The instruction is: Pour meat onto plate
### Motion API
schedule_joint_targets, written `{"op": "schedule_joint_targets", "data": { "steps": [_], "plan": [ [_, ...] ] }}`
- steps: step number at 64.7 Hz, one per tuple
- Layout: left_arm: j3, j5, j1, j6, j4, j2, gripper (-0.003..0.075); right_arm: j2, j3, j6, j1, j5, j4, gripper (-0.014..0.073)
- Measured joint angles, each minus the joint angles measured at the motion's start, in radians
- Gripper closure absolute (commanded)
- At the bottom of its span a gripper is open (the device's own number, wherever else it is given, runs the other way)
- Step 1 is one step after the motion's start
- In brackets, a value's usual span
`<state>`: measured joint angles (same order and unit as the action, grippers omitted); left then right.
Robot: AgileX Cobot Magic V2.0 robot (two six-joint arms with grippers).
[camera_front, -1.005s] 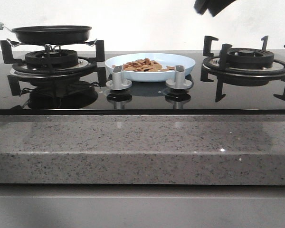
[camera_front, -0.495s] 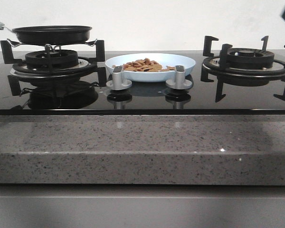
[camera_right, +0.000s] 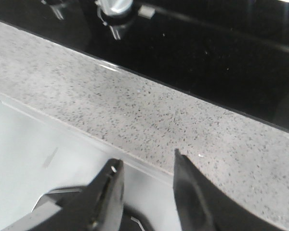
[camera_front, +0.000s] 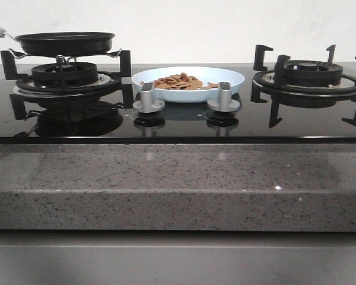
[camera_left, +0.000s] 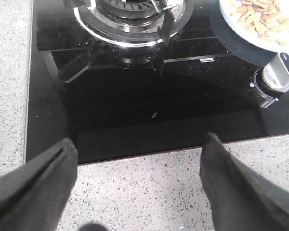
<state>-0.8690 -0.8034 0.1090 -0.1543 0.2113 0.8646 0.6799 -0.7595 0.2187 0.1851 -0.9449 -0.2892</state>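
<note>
The meat (camera_front: pixel 179 82) is heaped on the plate (camera_front: pixel 228 76) between the burners. The left gripper (camera_left: pixel 137 159) is held wide open, empty, above the counter edge; the right gripper (camera_right: pixel 147 180) is parted narrowly, empty.

Black frying pan (camera_front: pixel 65 43) on L burner (camera_front: pixel 64 76); R burner (camera_front: pixel 307 74) bare; two silver knobs (camera_front: pixel 148 98) btwn, on glass hob (camera_front: pixel 178 124).

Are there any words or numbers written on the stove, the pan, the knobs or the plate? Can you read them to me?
None: no words, numbers or signs can be read on the plate, black pan, knobs or glass stove top.
</note>
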Motion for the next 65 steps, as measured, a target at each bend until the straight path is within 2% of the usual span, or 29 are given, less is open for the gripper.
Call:
{"op": "schedule_joint_targets", "data": {
  "steps": [9,16,28,65],
  "plan": [
    [0.0,0.0,0.0,0.0,0.0,0.0,0.0362,-0.037,0.008,0.0,0.0,-0.011,0.0,0.0319],
    [0.0,-0.002,0.0,0.0,0.0,0.0,0.0507,-0.041,0.008,0.0,0.0,-0.016,0.0,0.0433],
    [0.0,-0.002,0.0,0.0,0.0,0.0,0.0738,-0.041,0.008,0.0,0.0,-0.029,0.0,0.0703],
    [0.0,0.0,0.0,0.0,0.0,0.0,0.0741,-0.041,0.008,0.0,0.0,-0.035,-0.004,0.0708]
  ]
}}
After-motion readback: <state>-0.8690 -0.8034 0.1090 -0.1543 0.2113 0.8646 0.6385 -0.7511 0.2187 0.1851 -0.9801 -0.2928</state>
